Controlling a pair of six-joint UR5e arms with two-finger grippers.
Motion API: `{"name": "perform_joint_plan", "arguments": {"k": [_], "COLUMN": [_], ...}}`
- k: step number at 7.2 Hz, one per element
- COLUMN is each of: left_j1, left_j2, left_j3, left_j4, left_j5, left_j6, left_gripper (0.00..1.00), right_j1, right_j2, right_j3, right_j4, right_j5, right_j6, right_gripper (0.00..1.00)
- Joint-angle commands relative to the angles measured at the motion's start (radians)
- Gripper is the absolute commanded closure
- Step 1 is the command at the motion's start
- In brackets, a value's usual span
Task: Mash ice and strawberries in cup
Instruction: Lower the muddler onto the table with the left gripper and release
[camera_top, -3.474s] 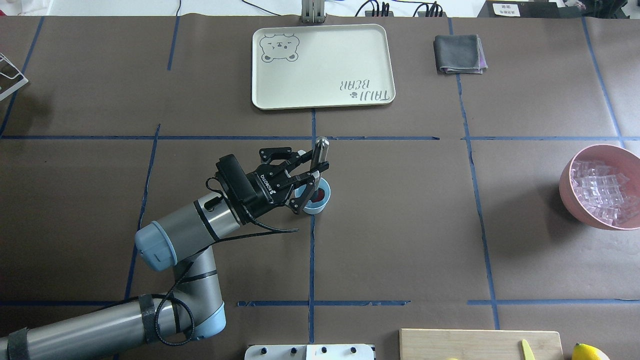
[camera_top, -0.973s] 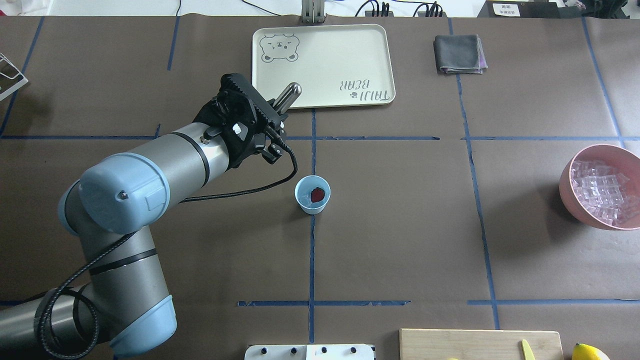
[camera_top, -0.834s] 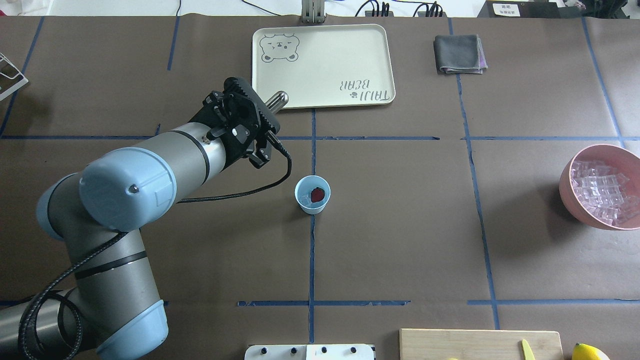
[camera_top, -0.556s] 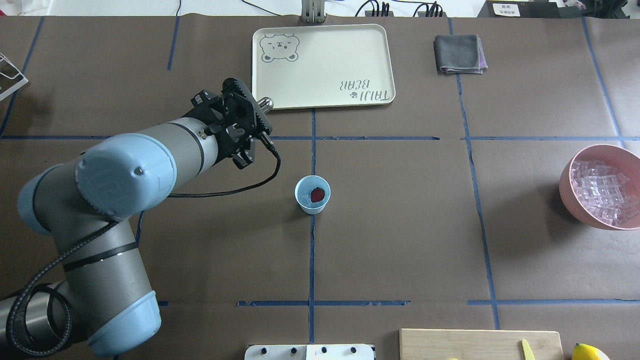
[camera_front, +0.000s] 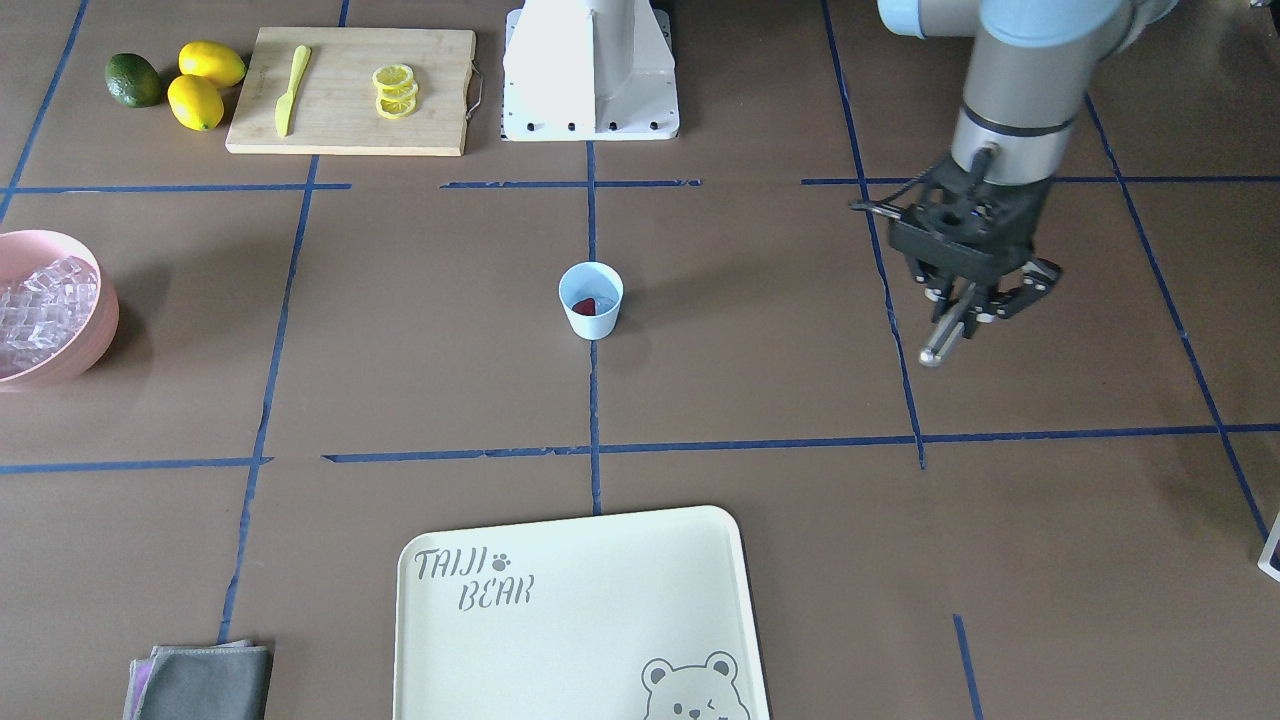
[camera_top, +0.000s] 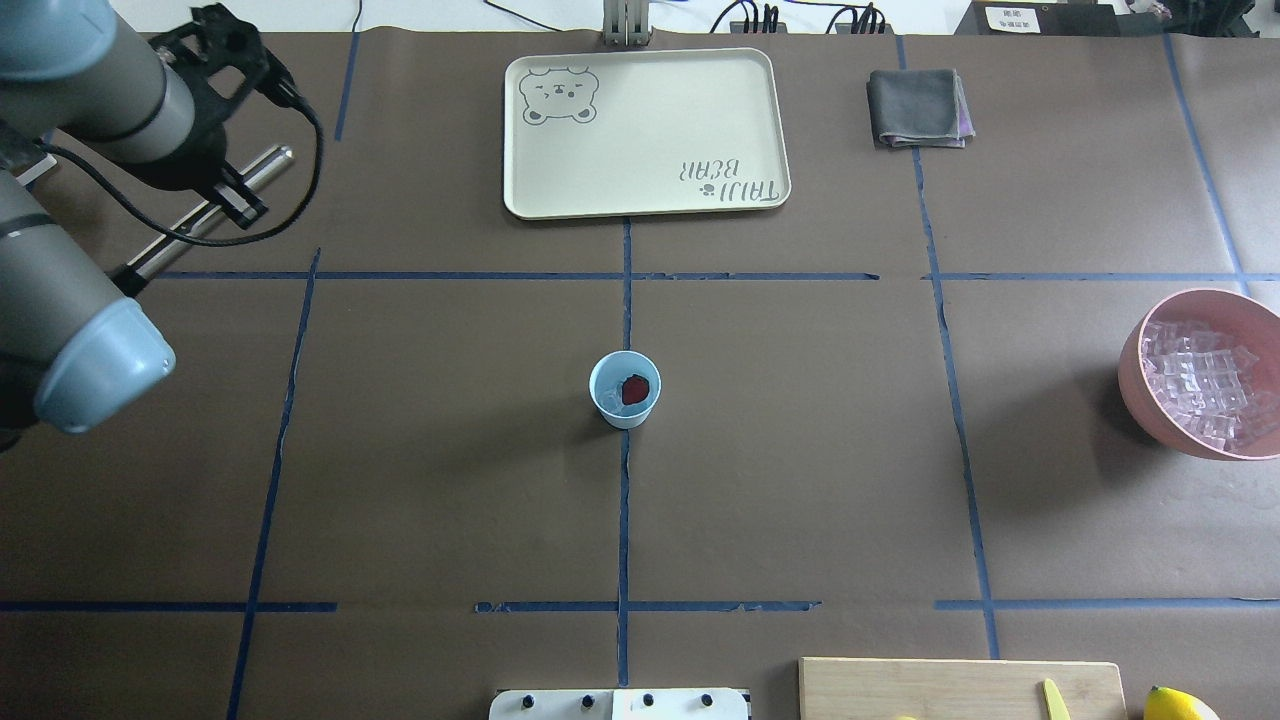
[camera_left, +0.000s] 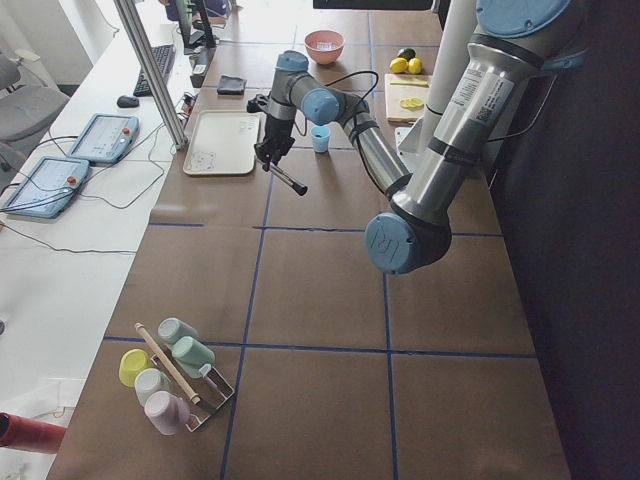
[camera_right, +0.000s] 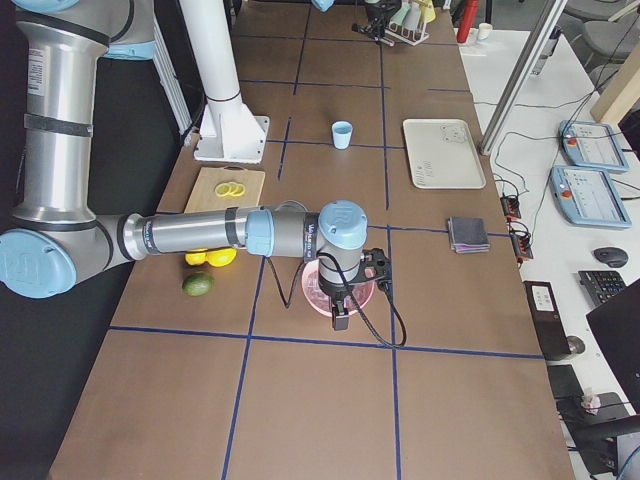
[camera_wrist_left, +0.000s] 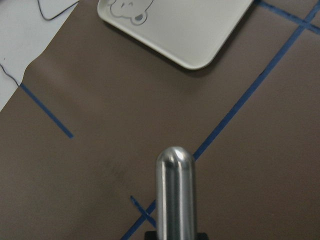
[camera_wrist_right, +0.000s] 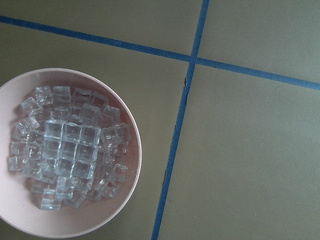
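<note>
left gripper (camera_front: 968, 312) pinches steel pestle (camera_front: 940, 342), frame right | right gripper (camera_right: 339, 321): cannot tell | cup (camera_front: 591, 305), centre: we judge it light, tippy; hold mid-wall

Robotics laboratory, test-bench station. Identifying features: a long table covered in brown paper (camera_top: 800, 450) and marked into a grid with blue tape lines (camera_top: 623, 520), and a white metal robot pedestal (camera_front: 590, 70) mounted at the table's edge. An adjoining white side bench (camera_left: 100, 220) carries blue-edged touchscreen teach pendants (camera_left: 100, 137) and a black keyboard (camera_right: 601, 286), with a grey office chair (camera_left: 25, 100) alongside.
</note>
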Motion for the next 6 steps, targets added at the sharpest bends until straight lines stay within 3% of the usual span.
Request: {"name": "perform_joint_plan", "arguments": {"k": [1,2,4,6], "left_j1": [-0.175,-0.244,-0.28,-0.277], "left_j2": [0.069,0.121,0.284,0.359], "left_j3": [0.154,0.229,0.279,0.355], "left_j4": [0.032,-0.003,-0.164,-0.36], "left_j5": [-0.151,-0.217,-0.348,-0.365], "left_j6": [-0.02,-0.011,-0.026,-0.157], "left_gripper": [1.0,1.0,0.99,0.98], "right_j1": [0.001,-0.001,-0.001,0.001], "right_j2": [0.001,0.001,0.001,0.001], "right_j3": [-0.003,-0.005,-0.005,-0.003], "right_j4": [0.0,0.0,0.0,0.0], "right_j5": [0.0,0.0,0.0,0.001], "right_j6": [0.0,0.0,0.0,0.0], "right_gripper": [0.01,0.01,0.01,0.01]}}
